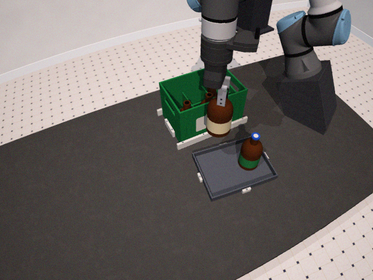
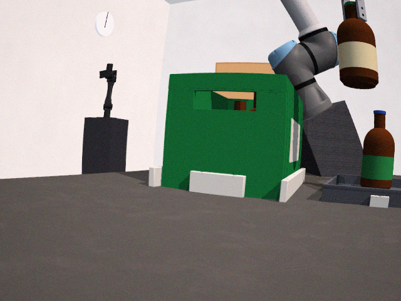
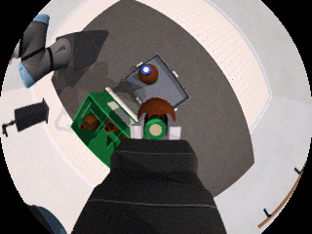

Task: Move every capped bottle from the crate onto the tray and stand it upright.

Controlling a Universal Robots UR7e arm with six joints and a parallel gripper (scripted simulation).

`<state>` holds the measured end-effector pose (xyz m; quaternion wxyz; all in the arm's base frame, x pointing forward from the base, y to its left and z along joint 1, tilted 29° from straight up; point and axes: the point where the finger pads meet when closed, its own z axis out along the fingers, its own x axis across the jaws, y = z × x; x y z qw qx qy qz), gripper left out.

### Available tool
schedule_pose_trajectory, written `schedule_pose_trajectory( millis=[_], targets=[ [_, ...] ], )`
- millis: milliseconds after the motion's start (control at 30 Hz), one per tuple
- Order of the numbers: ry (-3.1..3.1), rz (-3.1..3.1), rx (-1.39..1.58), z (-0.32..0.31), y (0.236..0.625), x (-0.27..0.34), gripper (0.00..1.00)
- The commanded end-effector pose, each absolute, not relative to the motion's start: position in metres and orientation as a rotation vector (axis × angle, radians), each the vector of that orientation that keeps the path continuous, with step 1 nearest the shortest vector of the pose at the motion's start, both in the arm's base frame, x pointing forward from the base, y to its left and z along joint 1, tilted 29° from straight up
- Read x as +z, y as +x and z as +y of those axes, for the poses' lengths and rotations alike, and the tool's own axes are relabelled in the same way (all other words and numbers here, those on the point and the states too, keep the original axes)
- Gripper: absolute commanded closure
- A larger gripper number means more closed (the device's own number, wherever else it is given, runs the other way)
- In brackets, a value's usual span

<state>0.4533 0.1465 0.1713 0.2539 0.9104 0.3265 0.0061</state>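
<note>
My gripper (image 1: 222,97) (image 2: 353,7) (image 3: 156,119) is shut on the neck of a brown bottle with a cream label (image 1: 219,119) (image 2: 357,54) and a green cap (image 3: 156,129). The bottle hangs upright in the air, clear of the crate's front wall and by the tray's edge nearest the crate. The green crate (image 1: 186,120) (image 2: 226,142) (image 3: 88,132) holds open brown bottles (image 1: 186,104) (image 1: 208,97). A capped brown bottle with a green label and blue cap (image 1: 250,153) (image 2: 377,152) (image 3: 148,72) stands upright on the grey tray (image 1: 220,171) (image 2: 343,190) (image 3: 171,94).
White blocks (image 1: 192,140) (image 2: 217,183) border the crate, and small white tabs (image 1: 246,190) sit at the tray's edges. The robot's dark base (image 1: 307,96) stands behind the tray to the right. A dark stand with a camera (image 2: 105,145) is at the far left.
</note>
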Motion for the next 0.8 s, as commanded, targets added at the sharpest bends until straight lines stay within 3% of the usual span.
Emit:
schedule_pose_trajectory(
  millis=[0,767],
  targets=[
    [2.473,0.888,0.018,0.157,0.456,0.167,1.00],
    [2.473,0.888,0.018,0.184,0.461,0.154,1.00]
  ],
)
